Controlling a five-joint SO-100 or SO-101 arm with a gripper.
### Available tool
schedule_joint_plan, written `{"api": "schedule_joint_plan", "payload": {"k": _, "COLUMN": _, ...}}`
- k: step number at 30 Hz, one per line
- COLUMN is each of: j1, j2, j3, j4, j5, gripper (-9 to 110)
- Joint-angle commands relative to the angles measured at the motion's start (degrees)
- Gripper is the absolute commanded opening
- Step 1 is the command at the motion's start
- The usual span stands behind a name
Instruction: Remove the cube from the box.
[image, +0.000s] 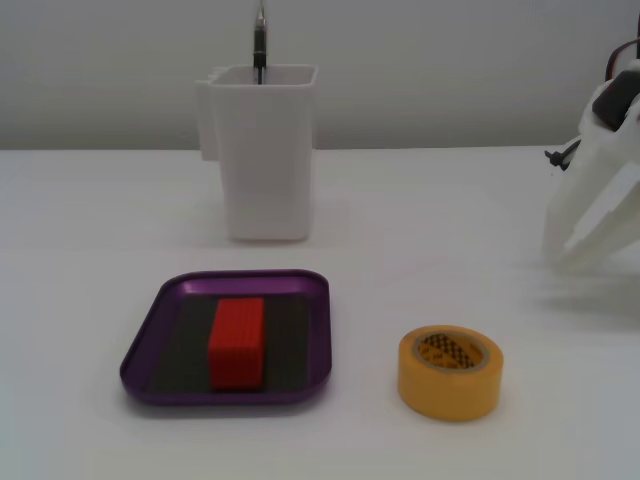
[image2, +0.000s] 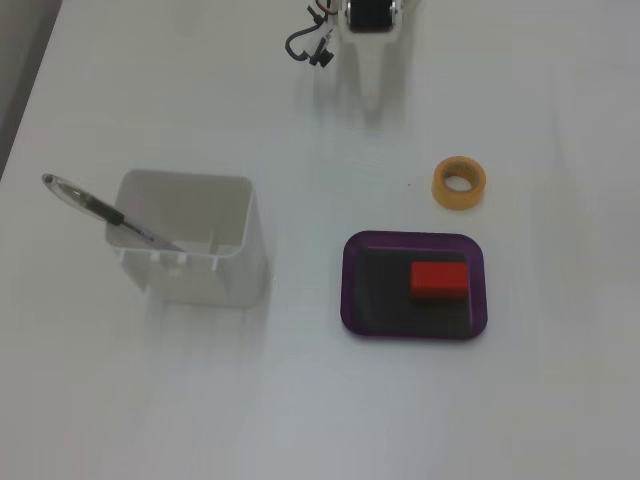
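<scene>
In a fixed view from the front you have: one small bright red ribbed cube (image: 238, 342) lying on the dark floor of the shallow purple metallic box (image: 147, 340), not yet lifted; one yellow tape roll (image: 450, 371) near the box's right; one tall white plastic container (image: 263, 150) behind; white arm at the right edge, well apart. In a fixed view from above, the cube (image2: 439, 279) sits toward the tray's tape-roll side, with open worktop (image2: 300, 400) on all sides. You cannot tell the gripper's opening; nothing visibly held.

One red cube (image: 237, 341), one purple box (image: 150, 345), one yellow tape roll (image: 450, 373), one white container (image: 264, 150), one pen (image2: 110, 213)
</scene>
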Motion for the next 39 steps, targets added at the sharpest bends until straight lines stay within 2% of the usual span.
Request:
{"api": "schedule_joint_plan", "payload": {"k": 1, "j1": -0.53, "j2": 4.31, "j3": -5.36, "j4": -0.7, "j5": -0.35, "gripper": 0}}
{"api": "schedule_joint_plan", "payload": {"k": 10, "j1": 0.35, "j2": 3.43, "j3": -15.21, "j4": -7.56, "j5": -0.53, "gripper": 0}}
{"api": "schedule_joint_plan", "payload": {"k": 19, "j1": -0.35, "j2": 0.97, "j3": -18.02, "j4": -6.86, "j5": -0.44, "gripper": 0}}
{"api": "schedule_joint_plan", "payload": {"k": 23, "j1": -0.35, "j2": -9.58, "j3": -21.97, "j4": -7.03, "j5": -0.44, "gripper": 3}}
{"api": "schedule_joint_plan", "payload": {"k": 31, "j1": -1.14, "j2": -41.4, "j3": -43.86, "j4": -6.77, "j5": 0.09, "gripper": 8}}
{"api": "schedule_joint_plan", "payload": {"k": 39, "j1": -11.25, "j2": -63.72, "j3": -61.7, "j4": -3.16, "j5": 0.09, "gripper": 11}}
